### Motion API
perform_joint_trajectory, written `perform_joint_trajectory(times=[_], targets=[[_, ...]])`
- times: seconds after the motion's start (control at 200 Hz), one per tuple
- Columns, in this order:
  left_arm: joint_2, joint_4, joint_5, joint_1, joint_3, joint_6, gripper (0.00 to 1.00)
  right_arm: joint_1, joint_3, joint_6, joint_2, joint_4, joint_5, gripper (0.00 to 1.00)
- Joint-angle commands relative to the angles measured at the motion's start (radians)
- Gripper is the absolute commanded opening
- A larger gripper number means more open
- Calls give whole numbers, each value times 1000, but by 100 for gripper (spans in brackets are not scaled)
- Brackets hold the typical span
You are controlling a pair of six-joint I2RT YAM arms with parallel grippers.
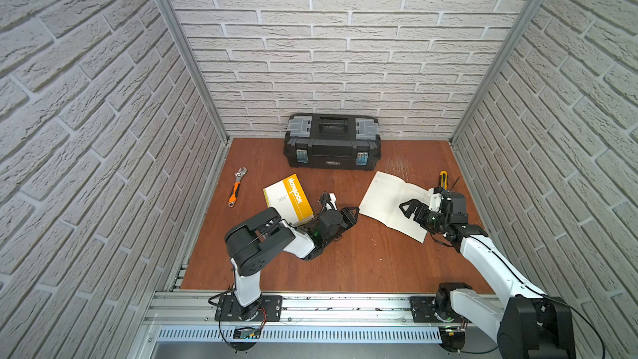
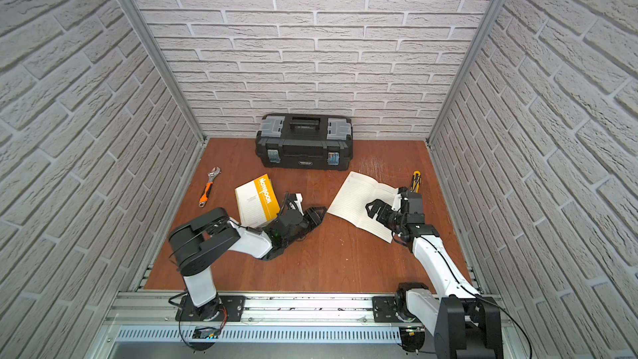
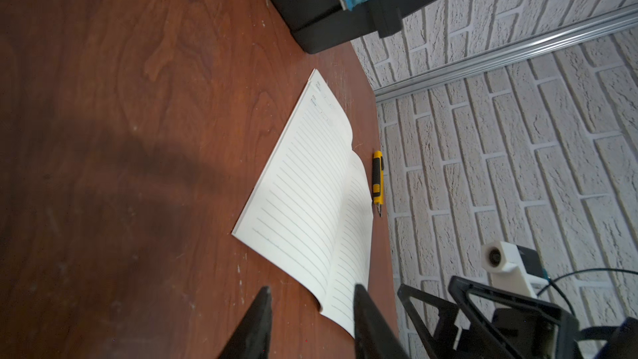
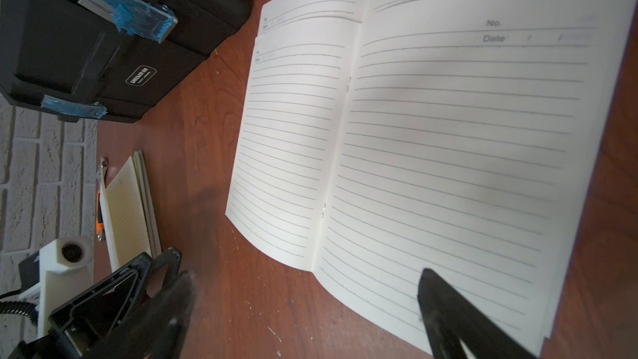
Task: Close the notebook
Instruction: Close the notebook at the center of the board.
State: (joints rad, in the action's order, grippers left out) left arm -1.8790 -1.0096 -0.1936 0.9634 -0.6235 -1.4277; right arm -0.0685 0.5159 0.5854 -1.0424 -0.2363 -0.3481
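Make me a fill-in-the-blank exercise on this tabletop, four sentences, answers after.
1. The right claw hangs over the open notebook with its jaws ___.
2. The closed notebook has a white and ___ cover.
3. The adjustable wrench has an ___ handle.
4. The black toolbox stands against the ___ wall.

Missing words: open; yellow; orange; back.
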Motion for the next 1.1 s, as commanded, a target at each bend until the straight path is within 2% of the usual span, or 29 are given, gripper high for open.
perform_joint_trajectory(times=[0.0,0.215,0.56,1.095], targets=[[-48,-196,-88,28,-10,-69,38,-11,-25,-26,13,-14,3,100],[-130,-217,-80,42,-66,-136,38,-43,-60,-17,-54,72,-41,100],[-211,-294,-140,100,-101,-354,38,-68,-44,-28,-153,94,-92,100],[-262,-260,-130,110,-134,-425,38,-74,-54,-41,-182,96,-84,100]])
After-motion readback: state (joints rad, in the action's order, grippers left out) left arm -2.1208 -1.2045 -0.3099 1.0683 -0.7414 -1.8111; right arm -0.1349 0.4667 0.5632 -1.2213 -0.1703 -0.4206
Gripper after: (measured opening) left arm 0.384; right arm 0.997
